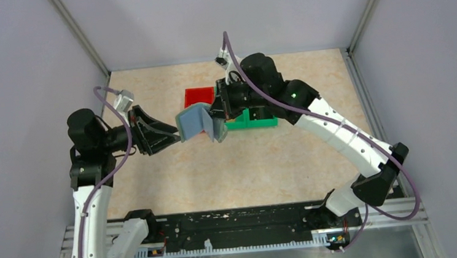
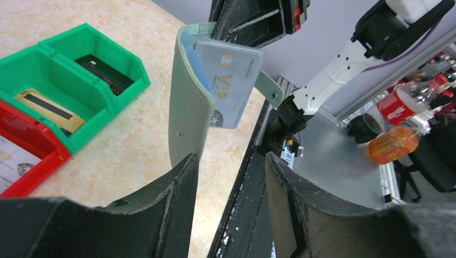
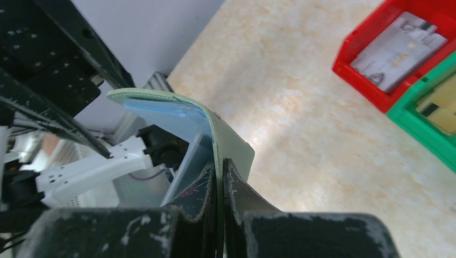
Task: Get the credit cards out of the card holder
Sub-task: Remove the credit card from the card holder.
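Note:
The grey-green card holder (image 1: 196, 122) hangs open in the air above the table, between my two grippers. My right gripper (image 1: 217, 114) is shut on one flap of it; in the right wrist view the fingers (image 3: 236, 185) pinch the holder (image 3: 234, 148) edge-on. A pale blue-grey credit card (image 2: 231, 80) marked VIP sticks halfway out of the holder (image 2: 188, 107). My left gripper (image 2: 230, 161) is open and empty, just short of the holder's free edge, its left fingertip (image 2: 185, 169) beside that edge. It also shows in the top view (image 1: 176, 133).
A red bin (image 1: 199, 96) and a green bin (image 1: 256, 120) stand on the table behind the holder. The green bin (image 2: 129, 75) holds a dark card (image 2: 102, 72) and a gold card (image 2: 48, 105). The red bin (image 3: 365, 75) holds a silver card (image 3: 400, 51).

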Robot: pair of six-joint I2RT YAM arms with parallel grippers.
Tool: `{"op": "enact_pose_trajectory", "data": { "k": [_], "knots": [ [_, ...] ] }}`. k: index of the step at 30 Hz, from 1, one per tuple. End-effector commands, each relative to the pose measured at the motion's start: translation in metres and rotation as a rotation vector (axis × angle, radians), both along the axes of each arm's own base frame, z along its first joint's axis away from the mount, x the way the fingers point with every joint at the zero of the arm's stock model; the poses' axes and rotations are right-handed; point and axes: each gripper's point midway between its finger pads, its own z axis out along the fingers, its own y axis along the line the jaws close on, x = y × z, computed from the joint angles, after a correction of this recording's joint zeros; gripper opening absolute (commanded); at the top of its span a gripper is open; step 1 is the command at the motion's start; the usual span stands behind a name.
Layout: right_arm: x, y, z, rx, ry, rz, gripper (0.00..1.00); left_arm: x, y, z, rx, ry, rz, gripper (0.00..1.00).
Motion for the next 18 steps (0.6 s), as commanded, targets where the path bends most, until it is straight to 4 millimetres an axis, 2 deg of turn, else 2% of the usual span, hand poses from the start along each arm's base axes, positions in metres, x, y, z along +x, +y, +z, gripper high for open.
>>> {"op": "enact_pose_trajectory", "data": {
  "k": [1, 5, 9, 14, 18],
  "knots": [
    [0.003, -0.014, 0.006, -0.179, -0.123, -0.129, 0.0, -0.012, 0.0, 0.004, 0.029, -0.217, -0.013, 0.54],
    [-0.003, -0.008, 0.014, -0.24, -0.19, -0.156, 0.0, -0.008, 0.004, 0.0, 0.057, -0.328, 0.044, 0.54],
    [-0.014, 0.002, 0.025, -0.218, -0.22, -0.129, 0.0, -0.012, 0.003, -0.008, 0.064, -0.343, 0.019, 0.55],
    [-0.024, 0.009, 0.034, -0.194, -0.241, -0.092, 0.0, -0.014, 0.003, -0.008, 0.076, -0.378, 0.011, 0.55],
    [-0.032, 0.012, 0.044, -0.155, -0.26, -0.054, 0.0, -0.011, 0.006, -0.006, 0.105, -0.432, 0.042, 0.5]
  ]
}}
